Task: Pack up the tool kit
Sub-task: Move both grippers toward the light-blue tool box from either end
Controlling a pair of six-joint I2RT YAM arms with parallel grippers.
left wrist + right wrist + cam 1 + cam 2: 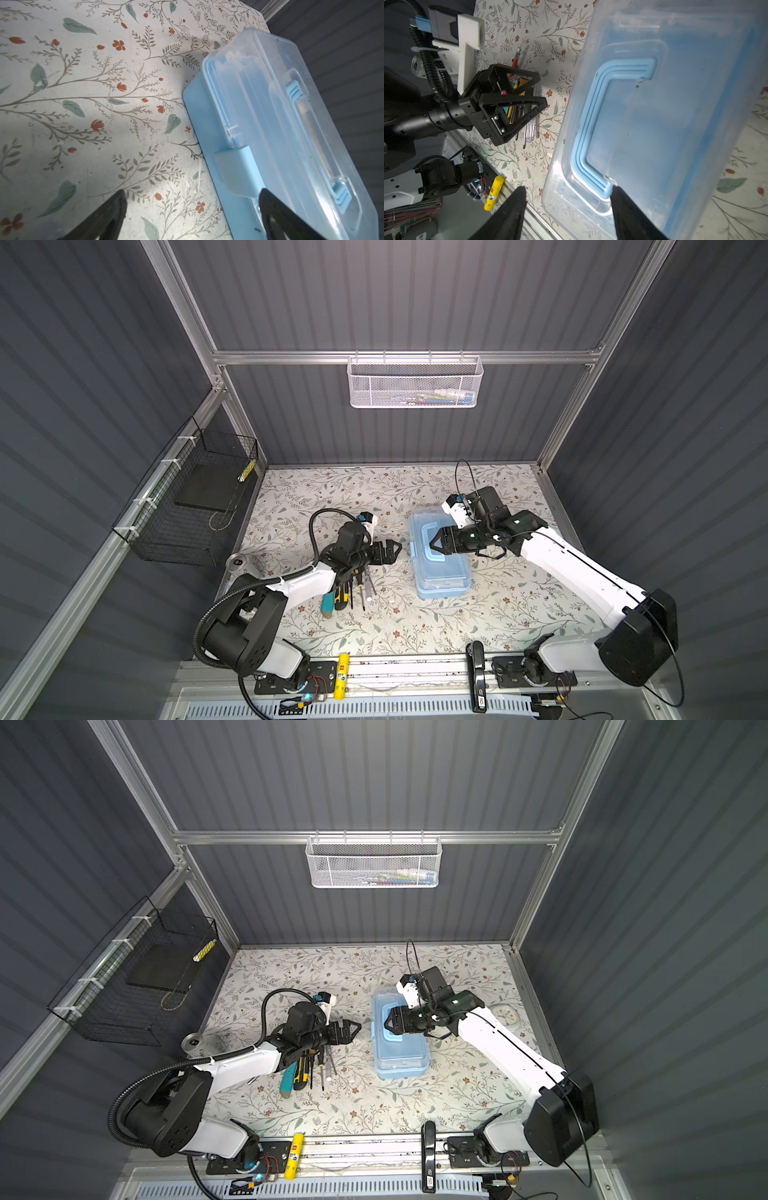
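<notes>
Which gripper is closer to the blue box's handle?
Right: the right gripper is over the handle. The left gripper sits beside the box, by its latch.

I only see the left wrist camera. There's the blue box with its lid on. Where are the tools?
Observer: The screwdrivers and the yellow-black utility knife lie on the table, partly under the left arm, outside the tool box.
Operator: What's the other arm doing?
Observer: The right gripper is over the lid, jaws apart, with one end of the light-blue handle between them.
Operator: Is anything else around?
Observer: A yellow glue stick lies on the front rail.
</notes>
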